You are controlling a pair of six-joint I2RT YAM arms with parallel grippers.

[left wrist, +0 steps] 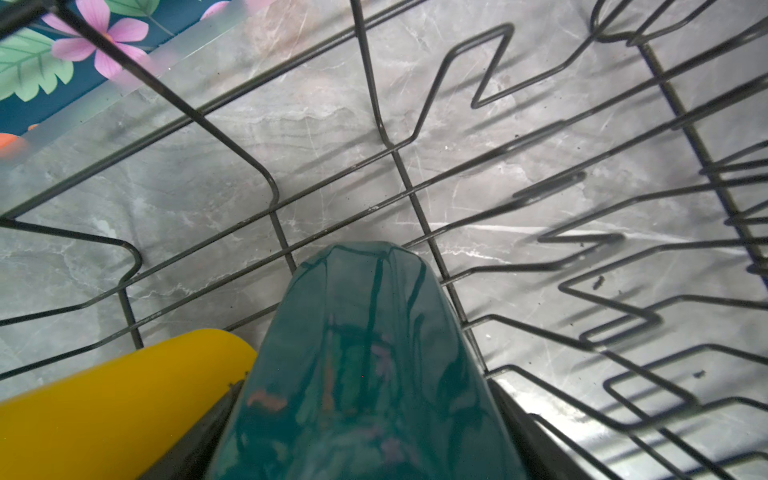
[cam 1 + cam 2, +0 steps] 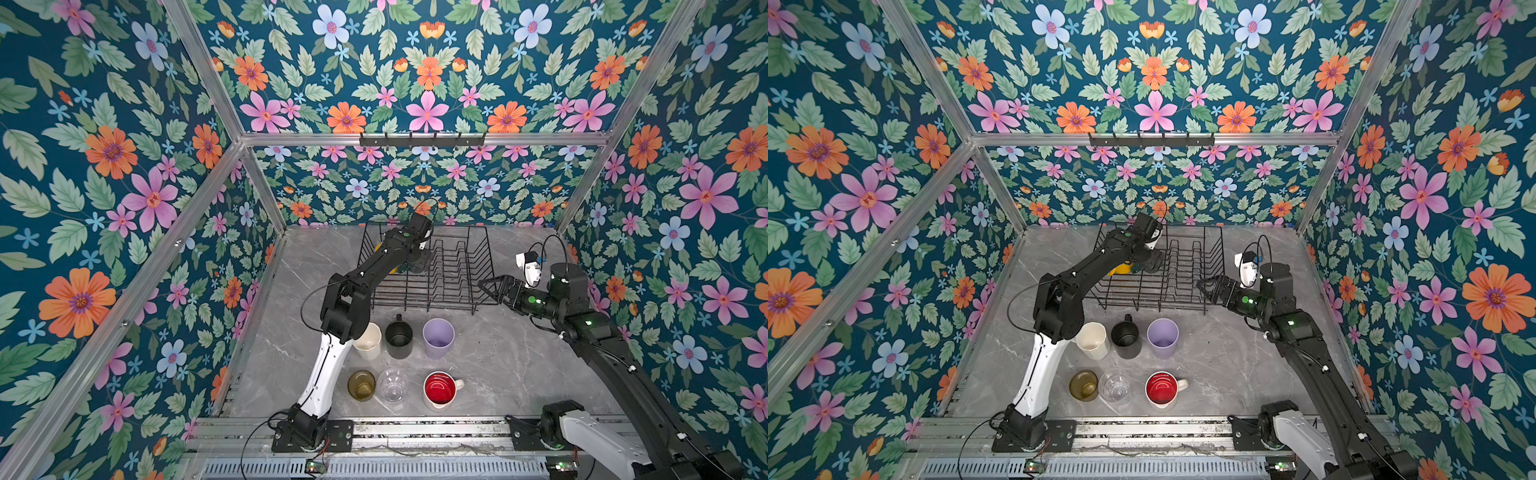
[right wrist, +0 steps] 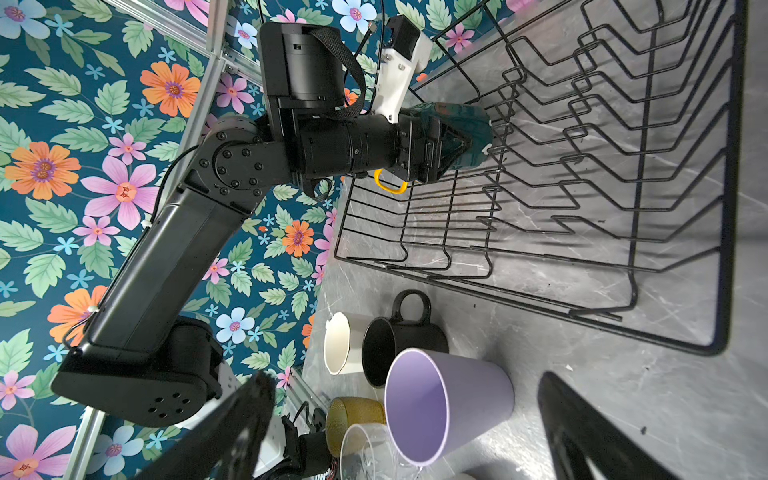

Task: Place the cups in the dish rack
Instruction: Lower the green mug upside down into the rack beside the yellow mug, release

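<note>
The black wire dish rack [image 2: 480, 270] stands at the back of the marble table. My left gripper [image 2: 419, 259] reaches into its left end, opening around a teal mug [image 1: 365, 332] that lies low over the rack's floor wires. Right beside it in the rack lies a yellow mug [image 1: 116, 395]. In front of the rack stand a cream mug [image 2: 368, 340], a black mug [image 2: 399, 336] and a lilac tumbler [image 2: 437, 337]. Nearer still are an olive glass [image 2: 361, 385], a clear glass [image 2: 392, 385] and a red-inside white mug [image 2: 439, 388]. My right gripper [image 2: 486, 286] hangs open and holds nothing, at the rack's front right corner.
A black hook rail [image 2: 422, 139] is fixed high on the back frame. Floral walls close in the table on three sides. The left arm's elbow [image 2: 345, 307] hangs just above the cream mug. Bare marble lies right of the lilac tumbler.
</note>
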